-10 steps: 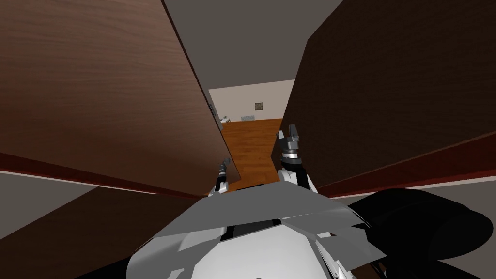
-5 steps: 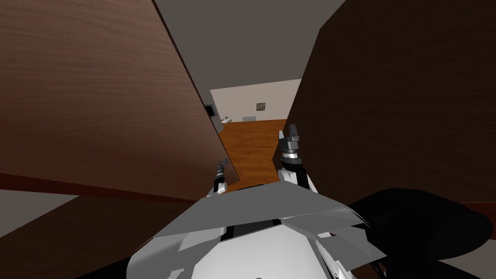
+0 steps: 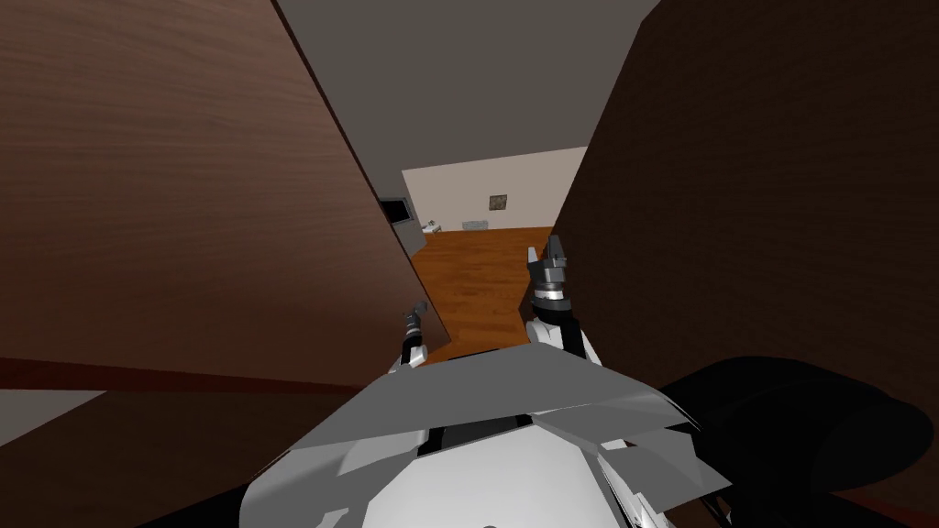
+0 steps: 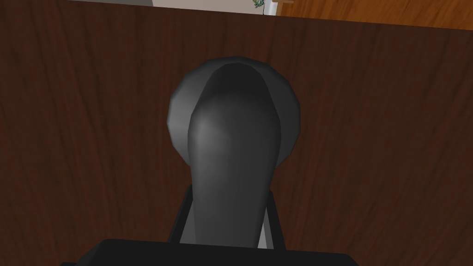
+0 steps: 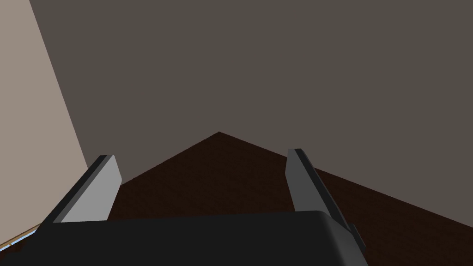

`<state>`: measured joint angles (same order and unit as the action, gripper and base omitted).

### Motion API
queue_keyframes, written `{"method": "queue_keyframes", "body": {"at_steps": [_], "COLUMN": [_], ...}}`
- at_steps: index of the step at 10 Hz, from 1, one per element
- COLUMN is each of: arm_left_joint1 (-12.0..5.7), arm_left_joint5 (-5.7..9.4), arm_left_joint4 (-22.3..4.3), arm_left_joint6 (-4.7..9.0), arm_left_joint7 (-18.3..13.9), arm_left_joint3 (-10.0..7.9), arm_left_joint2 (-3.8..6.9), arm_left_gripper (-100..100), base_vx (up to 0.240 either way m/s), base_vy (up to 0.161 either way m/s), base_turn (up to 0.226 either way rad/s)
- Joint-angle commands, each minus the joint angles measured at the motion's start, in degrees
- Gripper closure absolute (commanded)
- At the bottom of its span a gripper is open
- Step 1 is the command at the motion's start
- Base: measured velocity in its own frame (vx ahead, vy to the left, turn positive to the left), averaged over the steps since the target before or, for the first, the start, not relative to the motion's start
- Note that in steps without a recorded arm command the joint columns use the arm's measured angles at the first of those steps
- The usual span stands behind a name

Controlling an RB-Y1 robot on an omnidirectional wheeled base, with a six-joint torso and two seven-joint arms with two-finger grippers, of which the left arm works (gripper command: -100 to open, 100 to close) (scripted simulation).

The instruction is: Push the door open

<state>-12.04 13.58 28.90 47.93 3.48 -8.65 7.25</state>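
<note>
Door (image 3: 183,183) has swung wider since a second ago and stands ajar on my left. Left gripper (image 4: 229,203) is clamped on its dark handle (image 4: 235,138) to drive the push. Right gripper (image 5: 202,156) is spread, empty and raised clear.

You have the door (image 3: 183,183) on the left, standing ajar, and a second panel (image 3: 779,229) on the right, with the floor (image 3: 477,275) running between them to the far wall (image 3: 486,179) behind. The left gripper (image 3: 418,310) sits at the door's free edge, the handle (image 4: 233,138) between its fingers (image 4: 181,221). The right gripper (image 3: 548,249) stands just beside the right panel.
</note>
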Motion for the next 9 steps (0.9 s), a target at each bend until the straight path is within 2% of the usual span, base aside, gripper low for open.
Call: {"method": "queue_keyframes", "body": {"at_steps": [1, 2, 3, 6, 7, 9], "arm_left_joint1": [0.04, 0.2, 0.8, 1.88, 1.88, 2.88], "arm_left_joint5": [0.31, 0.25, 1.5, 3.52, 3.52, 5.39], "arm_left_joint4": [0.8, 0.2, 1.0, 2.3, 2.3, 3.6], "arm_left_joint6": [-0.2, 0.0, 0.02, -0.09, -0.09, -0.2], "arm_left_joint7": [0.3, 0.2, 1.1, 2.7, 2.7, 4.3], "arm_left_joint3": [-0.54, -0.45, -1.99, -4.35, -4.35, -6.55], "arm_left_joint2": [-0.04, 0.11, 0.22, 0.08, 0.08, -0.05], "arm_left_gripper": [100, 100, 100, 100, 100, 100], "base_vx": [0.177, 0.076, 0.145, 0.21, 0.14, 0.134], "base_vy": [-0.07, -0.025, 0.011, 0.009, 0.021, 0.004], "base_turn": [0.047, 0.04, -0.063, -0.054, -0.011, -0.061]}}
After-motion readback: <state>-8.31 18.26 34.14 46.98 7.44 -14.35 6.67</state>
